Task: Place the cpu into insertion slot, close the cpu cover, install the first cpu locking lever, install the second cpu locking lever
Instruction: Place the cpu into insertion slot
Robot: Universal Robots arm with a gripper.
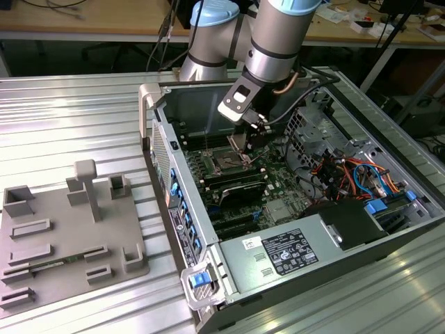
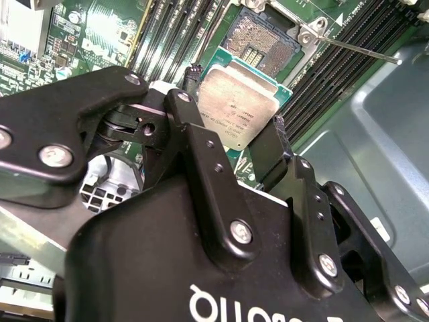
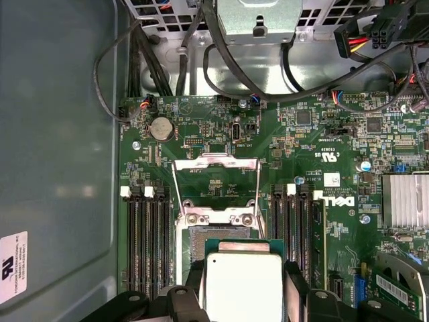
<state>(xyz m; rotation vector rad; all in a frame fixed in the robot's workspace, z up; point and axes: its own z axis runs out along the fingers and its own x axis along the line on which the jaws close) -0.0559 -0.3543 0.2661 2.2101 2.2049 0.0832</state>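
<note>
Gripper: the gripper [image 2: 236,102] has its two black fingers [image 2: 191,100] pinched on opposite edges of the cpu [image 2: 239,107], gripping the chip.
Cpu: tan-silver lid towards the camera in both wrist views, carried in the air and not seated. In the first wrist view it covers the near part of the insertion slot [image 3: 218,239].
Insertion slot: bare contact field just beyond the cpu, nothing lying in it. In the exterior view it sits at about eleven o'clock from the power supply box [image 1: 285,254], right under the fingers.
Cpu cover: the cpu cover [image 3: 214,159] is swung up on its hinge at the slot's far edge, with green board showing through its cut-out.
Locking lever: one thin locking lever [image 2: 355,48] juts free past the slot's corner in the second wrist view, not latched.
Memory slots: long black memory slots [image 3: 144,245] flank the socket on both sides.
Motherboard: the motherboard [image 3: 301,161] lies flat in the open computer case [image 1: 417,219].
Fixture tray: the grey fixture tray [image 1: 62,236] lies at nine o'clock from the case, well apart.
Step in hand: the first one, placing the cpu. Cover and levers look open.
What seating calls for: by my reading, the chip squared to the socket's edges, centred over the contacts and held level, then lowered gently, since a skewed drop could bend the contacts. How far the chip hangs above the slot cannot be told.
</note>
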